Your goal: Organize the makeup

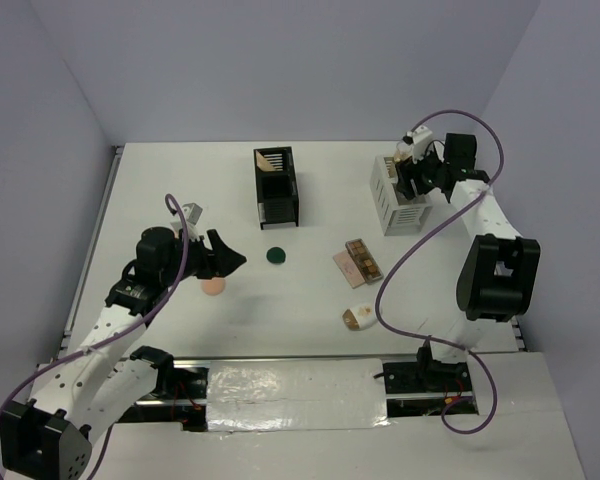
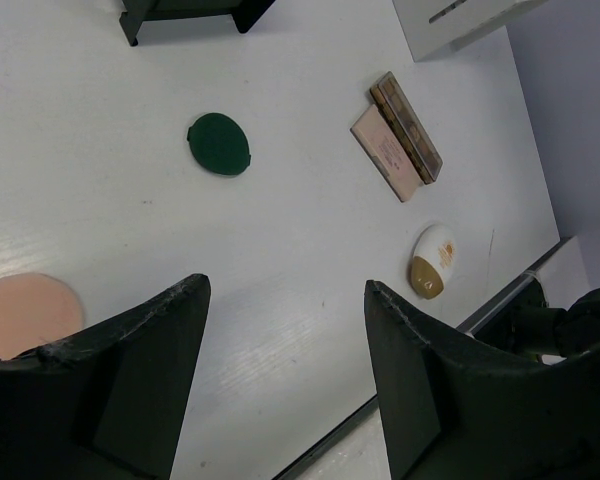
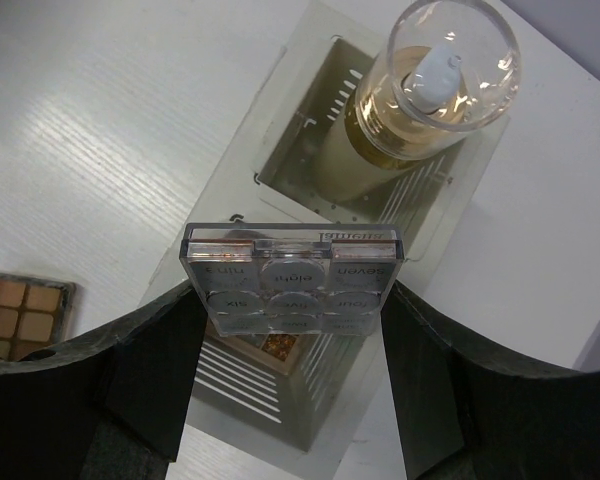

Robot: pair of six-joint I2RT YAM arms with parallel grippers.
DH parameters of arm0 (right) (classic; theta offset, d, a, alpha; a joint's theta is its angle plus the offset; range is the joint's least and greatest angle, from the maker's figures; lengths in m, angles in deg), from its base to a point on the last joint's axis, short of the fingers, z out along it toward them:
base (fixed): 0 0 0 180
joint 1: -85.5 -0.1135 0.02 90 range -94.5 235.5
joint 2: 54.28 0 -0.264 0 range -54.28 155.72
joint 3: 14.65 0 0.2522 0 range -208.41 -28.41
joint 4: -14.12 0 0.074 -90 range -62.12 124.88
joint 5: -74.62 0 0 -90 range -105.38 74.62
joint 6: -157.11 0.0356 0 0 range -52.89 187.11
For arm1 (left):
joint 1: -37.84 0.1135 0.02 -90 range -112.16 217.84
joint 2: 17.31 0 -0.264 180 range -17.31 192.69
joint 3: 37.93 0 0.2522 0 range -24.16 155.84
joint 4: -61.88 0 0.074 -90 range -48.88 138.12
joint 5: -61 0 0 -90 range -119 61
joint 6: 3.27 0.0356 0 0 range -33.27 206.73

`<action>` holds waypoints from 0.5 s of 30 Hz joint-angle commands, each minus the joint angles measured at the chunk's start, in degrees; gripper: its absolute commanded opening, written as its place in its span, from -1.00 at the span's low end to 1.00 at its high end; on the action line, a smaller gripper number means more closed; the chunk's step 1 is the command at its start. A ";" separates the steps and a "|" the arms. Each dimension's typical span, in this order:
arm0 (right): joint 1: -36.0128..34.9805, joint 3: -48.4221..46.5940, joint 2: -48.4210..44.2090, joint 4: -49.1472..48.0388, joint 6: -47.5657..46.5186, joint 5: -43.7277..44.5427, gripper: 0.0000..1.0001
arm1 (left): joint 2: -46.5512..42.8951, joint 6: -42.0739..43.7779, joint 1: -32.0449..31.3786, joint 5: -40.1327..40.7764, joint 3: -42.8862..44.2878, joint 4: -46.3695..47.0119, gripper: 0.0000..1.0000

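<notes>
**Palette poised over white box: jam and tip-over risks**

The right fingers [image 3: 145,365] grip a clear palette [image 3: 293,285] by its two side edges. They hold it on edge above the white box [image 3: 238,165] at the far right of the bench [image 1: 180,180]. A bottle [image 3: 420,110] stands in the box's far compartment. Something amber shows in the near compartment, directly below the palette.

The left fingers [image 2: 145,370] are spread and hold nothing, hovering near the puff [image 2: 25,315]. Loose on the bench are the puff, a green compact [image 2: 220,143], two palettes [image 2: 398,140] lying edge to edge, and an oval compact [image 2: 433,262]. The black box [image 1: 277,187] stands at mid-bench, toward the back.

Risks, as judged:
- The palette looks about as wide as the compartment. A skewed descent could catch it on the rim and leave it perched, or tip the light box.
- The item already in that compartment may block it.
- A swing toward the bottle could knock the bottle over.
- The thin, flat puff may slip from the left fingers if they try to pick it up.
</notes>
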 commanded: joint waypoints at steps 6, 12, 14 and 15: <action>0.82 -1.98 0.74 2.20 -4.89 -6.36 -0.13 | -0.95 1.41 -0.29 -0.65 2.30 1.09 0.50; 0.82 -1.45 0.39 2.38 -6.21 -6.37 0.39 | -1.04 1.24 -0.20 -0.64 2.38 1.00 0.50; 0.82 -1.45 0.21 2.47 -6.21 -6.11 0.50 | -0.96 0.97 -0.29 -1.26 2.30 1.70 0.51; 0.82 -1.36 0.21 2.55 -6.13 -5.76 0.52 | -0.61 0.62 -0.20 -1.61 2.30 2.05 0.51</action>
